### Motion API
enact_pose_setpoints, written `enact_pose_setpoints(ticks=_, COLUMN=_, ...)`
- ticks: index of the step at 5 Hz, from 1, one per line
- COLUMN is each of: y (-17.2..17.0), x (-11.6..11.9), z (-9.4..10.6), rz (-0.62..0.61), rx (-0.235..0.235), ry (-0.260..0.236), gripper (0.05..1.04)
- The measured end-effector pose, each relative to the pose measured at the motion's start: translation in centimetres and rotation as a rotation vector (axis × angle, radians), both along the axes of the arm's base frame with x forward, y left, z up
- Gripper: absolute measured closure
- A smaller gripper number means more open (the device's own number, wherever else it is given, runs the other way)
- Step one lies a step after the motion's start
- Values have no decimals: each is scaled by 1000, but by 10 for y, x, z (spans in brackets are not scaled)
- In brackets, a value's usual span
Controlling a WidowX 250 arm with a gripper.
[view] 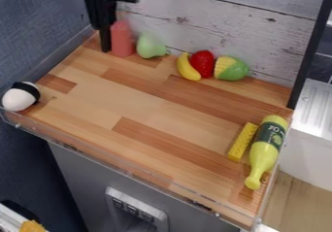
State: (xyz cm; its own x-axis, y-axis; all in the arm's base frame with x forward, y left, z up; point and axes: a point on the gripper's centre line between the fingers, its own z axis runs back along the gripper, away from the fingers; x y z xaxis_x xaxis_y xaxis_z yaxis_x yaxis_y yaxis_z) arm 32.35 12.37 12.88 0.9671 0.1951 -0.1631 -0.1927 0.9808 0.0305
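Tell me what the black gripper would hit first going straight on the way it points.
The gripper points down, so most likely the wooden counter, right by the red bottle. Whether any gap remains above the wood is unclear from this angle.

Weathered white planks (pixel 227 22) backed the wood-strip counter (pixel 149 100), with a dark blue-grey wall (pixel 32 37) at left and a black upright (pixel 312 46) at right. A grey cabinet front (pixel 77 177) stood below—a pale wood-grain surface (pixel 298 207) lay at lower right.
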Motion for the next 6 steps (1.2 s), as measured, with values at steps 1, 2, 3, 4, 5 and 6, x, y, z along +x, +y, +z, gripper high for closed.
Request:
enact_pose_setpoints(ticks=1, y=3, x=23, z=-3, rz=-45, rx=-3, ry=4, gripper=1031)
enact_pose_setpoints(ticks=2, y=-2, x=40, z=-7, rz=-183, rx=-13, ry=3, gripper=1031)
enact_pose_setpoints(ticks=3, y=1, x=49, z=-27, rz=-298, rx=-13, ry=-2, gripper=1031)
enact_pose_setpoints(ticks=4, y=0, x=51, z=-52, rz=-353, rx=-12, ry=-3, gripper=1031)
enact_pose_setpoints(ticks=5, y=-1, x=52, z=-74, rz=-328, rx=-8, ry=-6, gripper=1031)
enact_pose_setpoints(ticks=6, y=-1, x=54, z=-89, rz=-234, rx=3, ry=-15, gripper=1031)
